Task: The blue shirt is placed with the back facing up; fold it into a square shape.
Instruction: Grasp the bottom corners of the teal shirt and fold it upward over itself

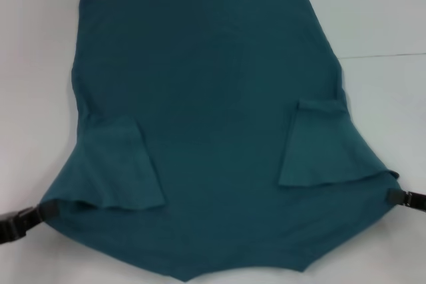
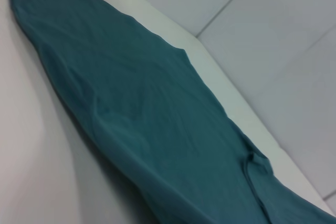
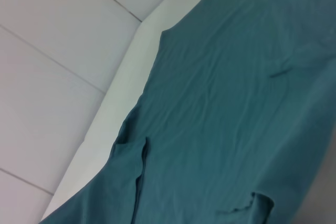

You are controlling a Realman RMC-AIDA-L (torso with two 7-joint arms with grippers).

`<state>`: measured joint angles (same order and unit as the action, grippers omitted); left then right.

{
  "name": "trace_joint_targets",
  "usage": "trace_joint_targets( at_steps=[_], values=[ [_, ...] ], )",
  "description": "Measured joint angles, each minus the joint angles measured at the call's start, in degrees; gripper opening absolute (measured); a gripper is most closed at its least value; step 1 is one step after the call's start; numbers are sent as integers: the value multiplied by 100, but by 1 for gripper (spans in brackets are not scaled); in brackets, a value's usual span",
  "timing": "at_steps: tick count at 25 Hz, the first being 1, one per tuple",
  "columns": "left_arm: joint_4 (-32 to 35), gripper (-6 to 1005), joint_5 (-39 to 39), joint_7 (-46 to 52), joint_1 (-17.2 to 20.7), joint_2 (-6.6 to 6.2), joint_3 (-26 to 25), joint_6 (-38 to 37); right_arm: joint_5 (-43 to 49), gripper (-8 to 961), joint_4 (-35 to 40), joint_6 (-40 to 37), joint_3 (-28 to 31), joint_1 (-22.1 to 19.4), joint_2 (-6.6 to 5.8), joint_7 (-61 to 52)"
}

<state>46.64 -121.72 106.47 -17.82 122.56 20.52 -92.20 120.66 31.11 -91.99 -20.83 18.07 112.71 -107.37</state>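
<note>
Blue shirt (image 1: 213, 131) (sleeves folded inward), near corners pinched by left gripper (image 1: 41, 212), right gripper (image 1: 394, 195)

Teal-blue shirt (image 1: 213, 98) spread flat, 2 sleeves folded inward, apparently back-up.

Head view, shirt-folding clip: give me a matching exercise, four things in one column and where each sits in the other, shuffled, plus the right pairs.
Things:
1. left pincer
2. right pincer
3. left sleeve
4. table

Places:
A. under the blue shirt, bare around its edges
B. folded inward on the cloth, robot's left side
C. at the near corner of the cloth, robot's right side
D. at the near corner of the cloth, robot's left side

Pairs: 1-D, 2-C, 3-B, 4-A
</note>
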Motion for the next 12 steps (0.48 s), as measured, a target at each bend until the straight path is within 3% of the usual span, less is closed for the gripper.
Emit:
trace_joint_targets(
  at_steps=[12],
  values=[
    [157, 86, -18, 0, 539, 40, -165, -786, 41, 63, 12, -599, -34, -435, -171, 168]
  ],
)
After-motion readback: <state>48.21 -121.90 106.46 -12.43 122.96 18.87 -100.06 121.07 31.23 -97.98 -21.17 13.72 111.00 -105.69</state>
